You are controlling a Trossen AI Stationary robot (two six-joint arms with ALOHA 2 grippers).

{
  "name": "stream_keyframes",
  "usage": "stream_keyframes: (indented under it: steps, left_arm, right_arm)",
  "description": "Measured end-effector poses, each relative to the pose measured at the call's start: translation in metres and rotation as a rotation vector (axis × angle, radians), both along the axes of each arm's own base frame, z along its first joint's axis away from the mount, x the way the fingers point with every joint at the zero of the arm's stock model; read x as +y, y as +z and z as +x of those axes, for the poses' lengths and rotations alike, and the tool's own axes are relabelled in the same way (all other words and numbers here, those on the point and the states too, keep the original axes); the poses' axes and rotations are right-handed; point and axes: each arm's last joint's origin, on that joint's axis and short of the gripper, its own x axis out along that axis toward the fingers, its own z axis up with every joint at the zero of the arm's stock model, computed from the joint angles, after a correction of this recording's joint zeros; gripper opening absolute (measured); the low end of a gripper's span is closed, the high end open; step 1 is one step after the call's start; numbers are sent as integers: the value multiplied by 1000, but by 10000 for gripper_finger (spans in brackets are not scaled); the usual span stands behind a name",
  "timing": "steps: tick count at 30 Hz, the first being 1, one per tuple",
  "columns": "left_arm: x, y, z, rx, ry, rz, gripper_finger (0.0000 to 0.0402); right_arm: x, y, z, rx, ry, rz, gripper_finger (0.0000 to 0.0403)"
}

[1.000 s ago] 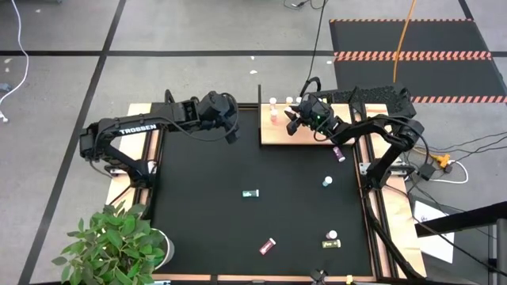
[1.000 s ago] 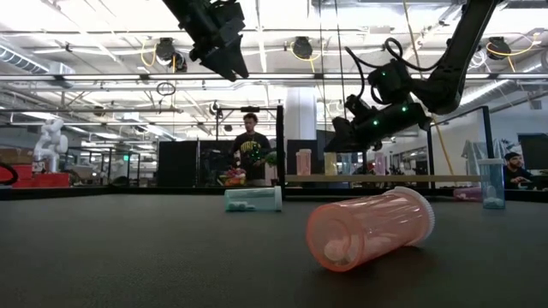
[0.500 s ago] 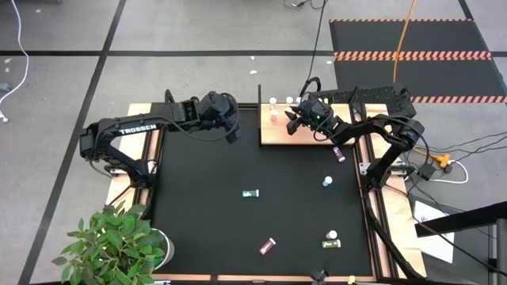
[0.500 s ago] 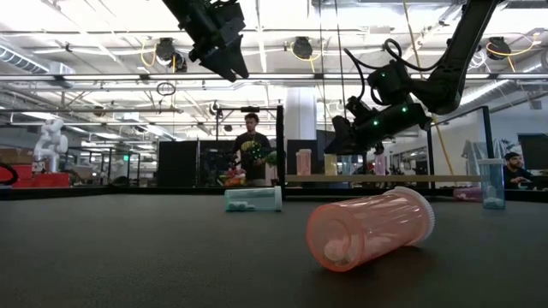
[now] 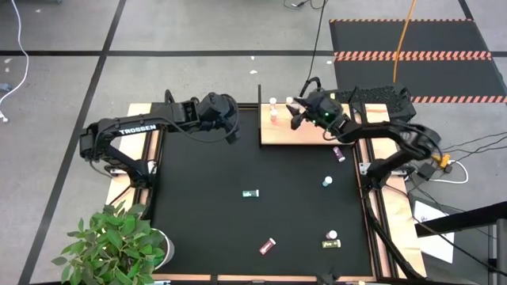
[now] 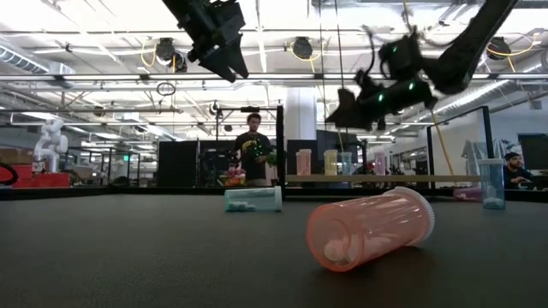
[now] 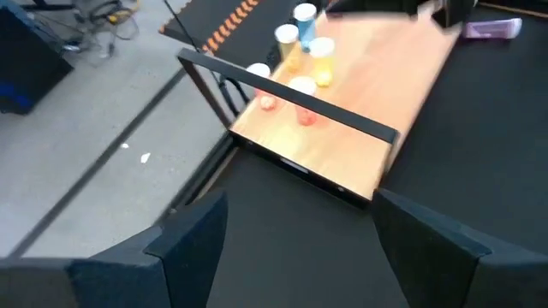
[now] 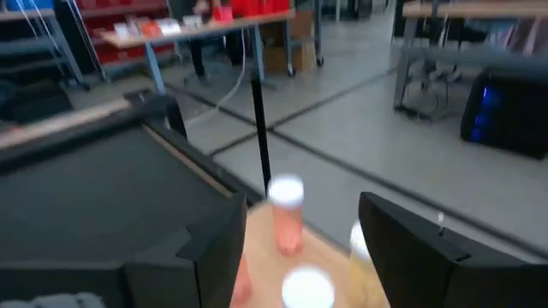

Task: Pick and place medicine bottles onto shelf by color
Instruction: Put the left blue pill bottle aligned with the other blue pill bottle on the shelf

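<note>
Behind the black mat (image 5: 261, 190), a workshop hall with ceiling lamps fills the low view, and a person (image 6: 253, 152) stands far back between dark cabinets. Motion blur smears the right gripper (image 6: 349, 107) in that view, and in its own wrist view the bottles just ahead of its fingers (image 8: 402, 248) are soft blobs: a pink one with a white cap (image 8: 286, 214) is clear enough, a second white cap (image 8: 307, 287) is cut off by the frame edge. How many bottles stand on the shelf (image 5: 305, 134) cannot be counted from above, since the right arm covers part of the row.

The right gripper hangs over the far edge of the shelf, fingers spread with nothing between them. The left gripper (image 5: 230, 133) hangs well to the side of the shelf, over the mat's far edge, its fingers (image 7: 184, 235) parted and empty.

Since a second ago the right gripper has lifted and drawn back from the shelf, and its fingers have opened wider. The left arm has not moved.

Nearer than both grippers, a teal bottle and a pink bottle lie scattered on the mat, and a blue bottle stands upright on it.
</note>
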Motion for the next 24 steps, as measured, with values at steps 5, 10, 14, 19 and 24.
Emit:
stream_keyframes:
  steps: [5, 10, 14, 19, 24]
  left_arm:
    - [-10, 1, 1, -38, -41, -78, 292]
    - [-25, -4, 8, -53, -143, -229, 292]
    - [-48, -20, 22, -4, -270, -332, 292]
    - [-83, -50, 43, 118, -367, -356, 292]
    - [-115, -85, 59, 241, -421, -386, 292]
  right_arm:
    - [19, 42, -12, -58, 32, -113, 223]
    - [42, 65, -28, -46, 67, -121, 224]
    - [62, 75, -36, -43, 121, -90, 224]
    - [82, 79, -41, -50, 220, -13, 215]
    - [103, 84, -39, -116, 375, 72, 202]
